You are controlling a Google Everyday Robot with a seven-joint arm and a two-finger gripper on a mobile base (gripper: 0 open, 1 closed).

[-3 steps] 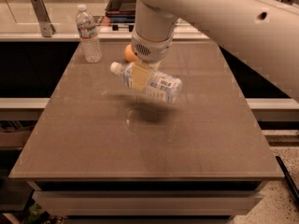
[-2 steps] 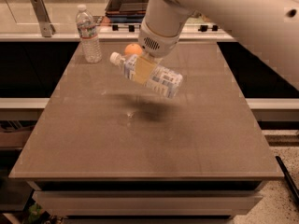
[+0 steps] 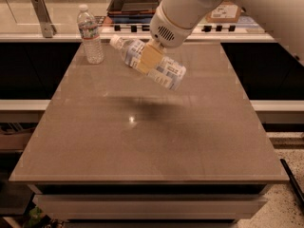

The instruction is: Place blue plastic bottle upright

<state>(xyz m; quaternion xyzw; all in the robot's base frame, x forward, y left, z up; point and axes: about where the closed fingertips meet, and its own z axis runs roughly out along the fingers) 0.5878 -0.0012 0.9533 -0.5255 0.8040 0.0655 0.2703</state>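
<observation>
Lifted higher above the table [image 3: 142, 151], the blue plastic bottle [image 3: 168, 73] (tilted, cap up-left) sits clamped between the jaws.

You have one view only. It looks down from high over the near edge of the tabletop [image 3: 142, 156], facing across it toward the counter [image 3: 28, 37] at the back, far enough off that you see the whole top. The arm [image 3: 190, 6] enters at upper right; its pincer [image 3: 151, 57] hangs upper centre, clasping the blue plastic bottle [image 3: 168, 74].
</observation>
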